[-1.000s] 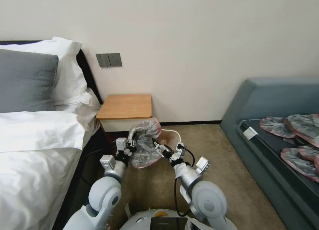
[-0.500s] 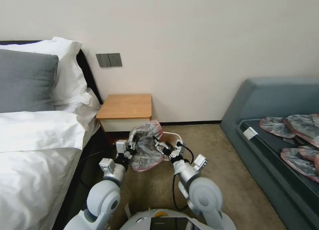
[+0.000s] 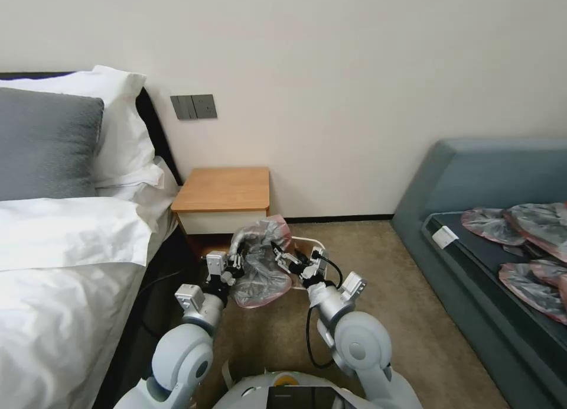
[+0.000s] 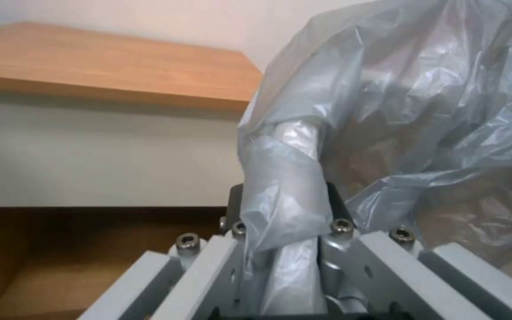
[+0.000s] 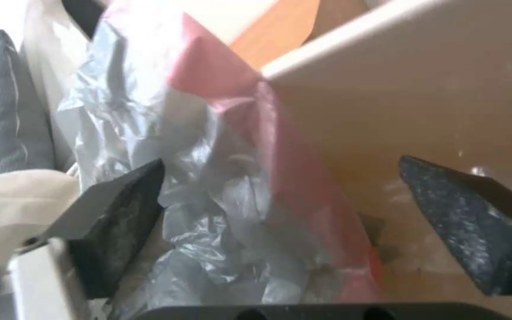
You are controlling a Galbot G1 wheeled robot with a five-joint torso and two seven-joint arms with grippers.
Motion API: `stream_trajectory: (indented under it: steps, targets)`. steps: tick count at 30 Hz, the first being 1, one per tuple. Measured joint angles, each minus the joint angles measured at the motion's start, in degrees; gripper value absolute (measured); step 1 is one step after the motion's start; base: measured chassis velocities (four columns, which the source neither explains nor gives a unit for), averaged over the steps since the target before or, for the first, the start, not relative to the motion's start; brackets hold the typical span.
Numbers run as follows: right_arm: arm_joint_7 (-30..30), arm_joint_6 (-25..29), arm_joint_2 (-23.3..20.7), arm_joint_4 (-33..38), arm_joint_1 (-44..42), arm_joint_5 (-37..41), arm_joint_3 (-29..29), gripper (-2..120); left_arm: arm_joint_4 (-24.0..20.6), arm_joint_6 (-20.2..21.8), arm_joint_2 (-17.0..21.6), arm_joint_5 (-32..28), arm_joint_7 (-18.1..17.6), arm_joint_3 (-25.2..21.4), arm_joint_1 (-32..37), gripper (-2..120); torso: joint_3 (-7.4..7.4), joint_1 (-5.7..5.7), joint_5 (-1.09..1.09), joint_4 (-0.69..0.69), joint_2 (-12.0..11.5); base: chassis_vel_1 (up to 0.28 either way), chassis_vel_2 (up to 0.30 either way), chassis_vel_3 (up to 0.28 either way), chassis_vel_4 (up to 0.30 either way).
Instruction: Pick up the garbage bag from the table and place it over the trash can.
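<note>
small orange-brown wooden table (image 3: 223, 188) by the white bed | my left claw (image 3: 232, 261) pinched tight on the crinkly shiny grey garbage bag with pink-red rim (image 3: 260, 261), bunched, long way tilted up toward table, hanging beside cream plastic trash can (image 3: 311, 242) | my right claw (image 3: 282, 257) spread apart

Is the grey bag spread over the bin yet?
Not yet. The garbage bag hangs crumpled, shut in the left gripper; the open right gripper straddles its pink edge beside the trash can rim.

I see the garbage bag (image 3: 260, 267), grey and crumpled with pink rim, held up beside the cream trash can (image 3: 307, 241) by the table (image 3: 222, 189).
</note>
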Motion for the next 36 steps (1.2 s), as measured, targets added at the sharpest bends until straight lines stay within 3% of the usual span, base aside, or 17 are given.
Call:
stream_trajectory:
  steps: [10,13,17,21,27,36]
  targets:
    - [-1.76,0.18,-0.48,-0.37,0.16,-1.16,0.09,60,-0.32,0.60,-0.19,-0.90,0.02,-0.02,0.53,5,0.00,0.00,0.00,0.00,0.00,0.000,0.000,0.000,0.000]
    - [-2.39,0.21,-0.61,-0.37,0.02,-1.79,0.12,43,-0.32,1.28,-0.33,-1.85,-0.59,-0.02,0.42,5,0.00,0.00,0.00,0.00,0.00,0.000,0.000,0.000,0.000]
    - [-2.86,0.18,-0.76,-0.21,-0.23,-2.31,0.12,31,-0.26,2.04,-0.50,-3.15,-1.57,-0.01,0.20,5,0.00,0.00,0.00,0.00,0.00,0.000,0.000,0.000,0.000]
    - [-2.98,0.13,-0.82,-0.09,-0.28,-2.45,0.12,25,-0.20,2.28,-0.58,-3.63,-1.86,0.00,0.13,5,0.00,0.00,0.00,0.00,0.00,0.000,0.000,0.000,0.000]
    - [-3.91,-0.74,-1.31,0.45,-0.41,-4.24,0.11,0,0.40,2.99,-1.09,-5.13,-2.84,0.30,-0.07,5,0.00,0.00,0.00,0.00,0.00,0.000,0.000,0.000,0.000]
    - [-5.20,-0.78,-2.26,3.72,-0.87,-2.28,1.51,0,1.59,4.44,-1.08,-8.23,-5.23,0.25,-1.59,5,0.00,0.00,0.00,0.00,0.00,0.000,0.000,0.000,0.000]
